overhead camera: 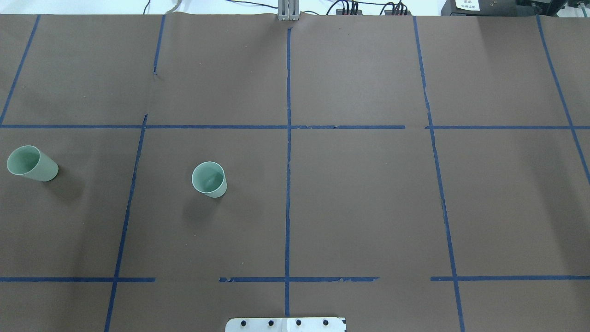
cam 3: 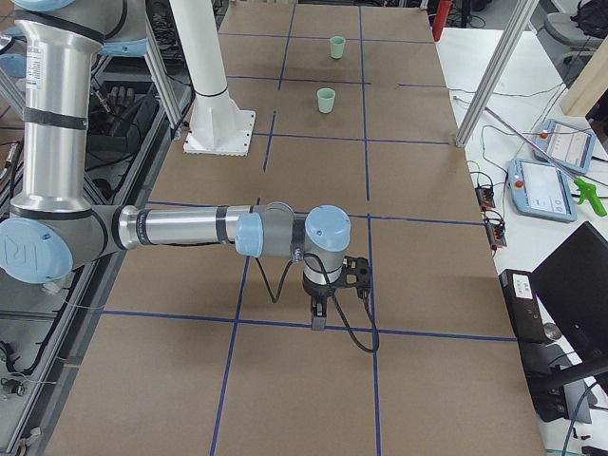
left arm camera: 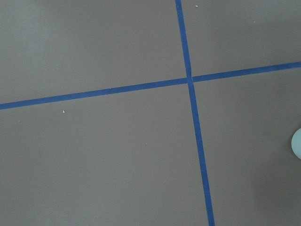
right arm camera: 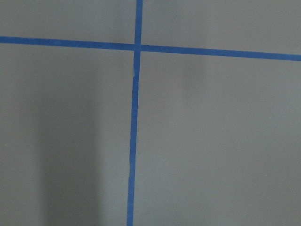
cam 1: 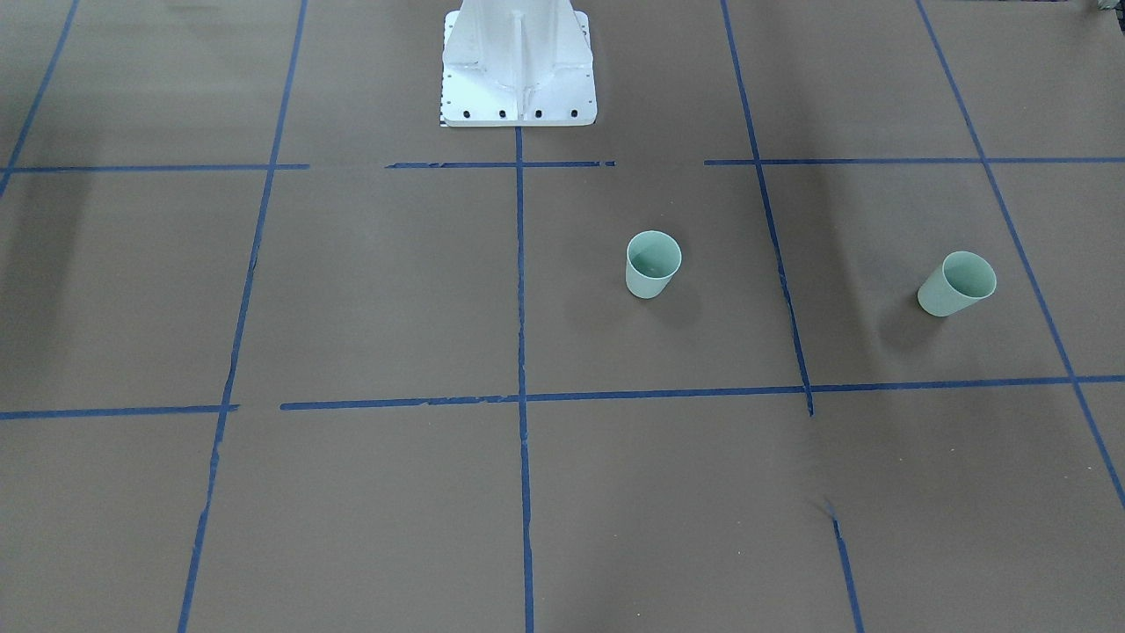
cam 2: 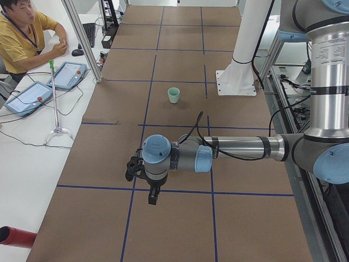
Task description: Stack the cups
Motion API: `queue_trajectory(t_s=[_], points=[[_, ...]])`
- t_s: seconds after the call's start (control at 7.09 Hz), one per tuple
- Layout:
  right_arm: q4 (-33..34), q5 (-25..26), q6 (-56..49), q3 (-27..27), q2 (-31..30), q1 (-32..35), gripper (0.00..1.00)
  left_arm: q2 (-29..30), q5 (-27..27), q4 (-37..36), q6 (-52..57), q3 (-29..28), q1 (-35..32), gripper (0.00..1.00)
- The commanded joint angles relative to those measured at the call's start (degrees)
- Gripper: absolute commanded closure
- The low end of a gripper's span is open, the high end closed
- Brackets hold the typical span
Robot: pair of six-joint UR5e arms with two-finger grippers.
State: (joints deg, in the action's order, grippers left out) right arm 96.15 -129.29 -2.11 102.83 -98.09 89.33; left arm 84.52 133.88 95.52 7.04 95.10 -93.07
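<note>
Two pale mint-green cups stand upright and apart on the brown table, on my left side. One cup is near the middle. The other cup is at the far left edge. A pale rounded edge shows at the right border of the left wrist view. My left gripper points down over the table and shows only in the exterior left view. My right gripper shows only in the exterior right view. I cannot tell whether either is open or shut.
The white robot pedestal stands at the table's near-robot edge. Blue tape lines divide the brown surface into a grid. An operator sits beyond the table's far side beside teach pendants.
</note>
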Motion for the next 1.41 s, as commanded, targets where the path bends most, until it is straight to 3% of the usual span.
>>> queue_trajectory(t_s=[0.0, 0.14, 0.42, 0.85, 0.99, 1.27], points=[[0.0, 0.0, 0.0, 0.0, 0.0, 0.0, 0.00, 0.4, 2.3, 4.9, -6.3, -0.2, 2.3, 0.00], [0.0, 0.0, 0.0, 0.0, 0.0, 0.0, 0.00, 0.4, 2.2, 7.5, -14.8, 0.3, 7.3, 0.00], [0.0, 0.0, 0.0, 0.0, 0.0, 0.1, 0.00, 0.2, 0.9, 20.2, -29.6, -0.8, 13.2, 0.00], [0.0, 0.0, 0.0, 0.0, 0.0, 0.1, 0.00, 0.4, -6.5, 29.2, -45.3, -1.0, 21.5, 0.01], [0.0, 0.0, 0.0, 0.0, 0.0, 0.0, 0.00, 0.3, -9.5, 31.9, -48.2, -2.2, 24.1, 0.01], [0.0, 0.0, 0.0, 0.0, 0.0, 0.0, 0.00, 0.3, -10.1, 37.1, -50.7, -4.8, 26.8, 0.02]])
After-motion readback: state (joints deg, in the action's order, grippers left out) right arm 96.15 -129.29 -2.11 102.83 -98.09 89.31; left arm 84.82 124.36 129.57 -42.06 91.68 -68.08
